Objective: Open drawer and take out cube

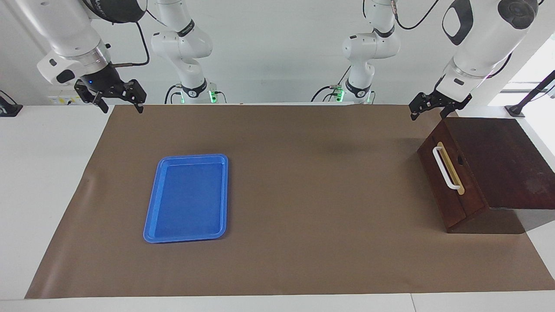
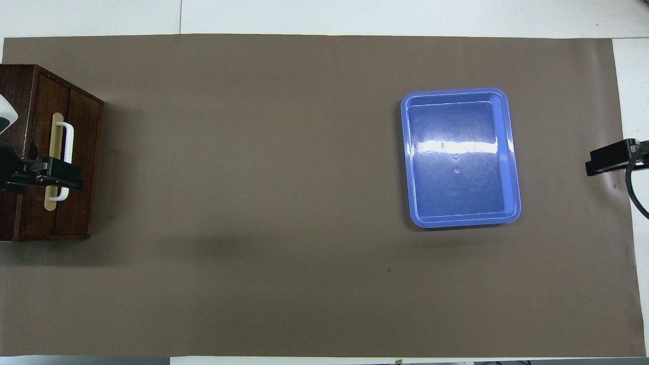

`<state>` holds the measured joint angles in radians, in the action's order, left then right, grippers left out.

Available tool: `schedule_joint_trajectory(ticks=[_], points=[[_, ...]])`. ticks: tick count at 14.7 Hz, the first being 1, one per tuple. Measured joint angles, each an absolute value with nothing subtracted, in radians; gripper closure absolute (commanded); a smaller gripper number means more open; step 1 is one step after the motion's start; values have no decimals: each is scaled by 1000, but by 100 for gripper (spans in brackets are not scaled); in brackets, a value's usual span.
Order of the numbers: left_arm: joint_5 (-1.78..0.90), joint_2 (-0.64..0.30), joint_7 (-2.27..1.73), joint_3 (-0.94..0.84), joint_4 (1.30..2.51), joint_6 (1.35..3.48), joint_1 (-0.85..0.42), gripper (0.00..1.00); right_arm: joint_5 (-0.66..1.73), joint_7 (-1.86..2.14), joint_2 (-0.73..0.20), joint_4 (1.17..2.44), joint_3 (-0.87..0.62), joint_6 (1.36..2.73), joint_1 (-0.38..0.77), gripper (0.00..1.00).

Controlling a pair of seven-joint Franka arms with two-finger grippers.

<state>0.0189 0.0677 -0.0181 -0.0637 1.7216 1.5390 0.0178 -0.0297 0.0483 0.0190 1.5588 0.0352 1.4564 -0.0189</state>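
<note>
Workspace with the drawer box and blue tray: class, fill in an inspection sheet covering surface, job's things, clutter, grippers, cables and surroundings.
Surface: brown mat on a white table.
Job's things: drawer shut in its dark wooden box at the left arm's end; white handle untouched; cube not visible.
Clutter: blue tray, nothing in it, toward the right arm's end.
Grippers: left gripper raised, open, above the box's edge; right gripper open, waiting above the mat's edge.
Cables: black cables at the arm bases.
Surroundings: white wall.
</note>
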Motion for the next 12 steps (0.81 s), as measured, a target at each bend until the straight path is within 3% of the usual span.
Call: schedule_joint_trajectory(ticks=[12], points=[[54,69,-17,-64,1761,1642,17,0,-30,48,19,1559,36,1456,-19,0]])
